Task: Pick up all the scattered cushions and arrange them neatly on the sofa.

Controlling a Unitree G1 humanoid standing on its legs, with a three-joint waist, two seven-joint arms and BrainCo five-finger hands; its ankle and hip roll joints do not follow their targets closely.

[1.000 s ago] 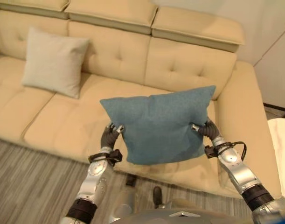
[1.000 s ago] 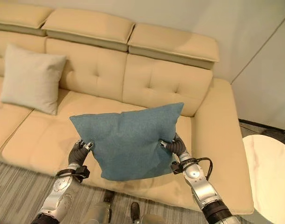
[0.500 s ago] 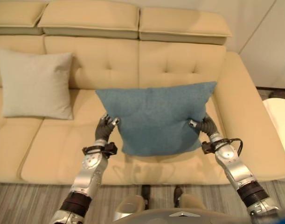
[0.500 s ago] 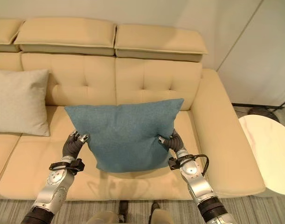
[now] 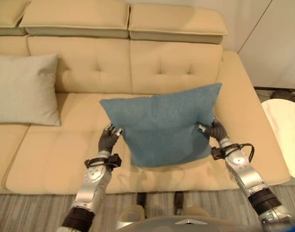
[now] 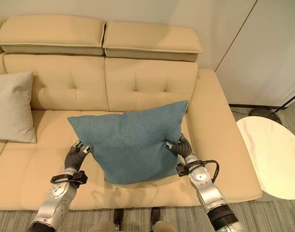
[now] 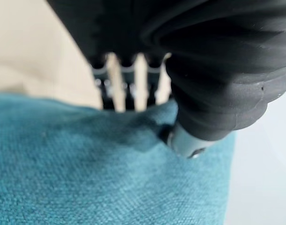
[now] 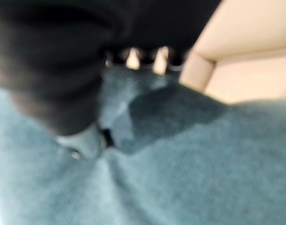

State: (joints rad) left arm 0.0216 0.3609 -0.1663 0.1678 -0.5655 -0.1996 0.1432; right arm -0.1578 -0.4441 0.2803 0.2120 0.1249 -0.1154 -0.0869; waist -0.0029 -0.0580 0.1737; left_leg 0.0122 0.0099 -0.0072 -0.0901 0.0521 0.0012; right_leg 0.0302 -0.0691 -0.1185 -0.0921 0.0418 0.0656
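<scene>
A blue cushion [image 5: 161,124] hangs in the air over the right seat of the beige sofa [image 5: 176,67], held at both side edges. My left hand [image 5: 109,137] pinches its left edge, thumb [image 7: 185,140] pressed into the cloth. My right hand [image 5: 214,130] pinches the right edge in the same way, with its thumb [image 8: 82,140] dug into the blue cloth [image 8: 180,159]. A cream cushion [image 5: 24,89] leans upright against the sofa's backrest at the left.
A round white side table [image 6: 270,157] stands right of the sofa's armrest [image 5: 248,121]. Striped grey carpet [image 5: 36,212] runs along the sofa's front. White wall panels [image 6: 263,48] rise behind at the right.
The whole view has shifted to the right, so the camera moved. The blue cushion stays held between both hands, now tilted a little more, its right corner higher.
</scene>
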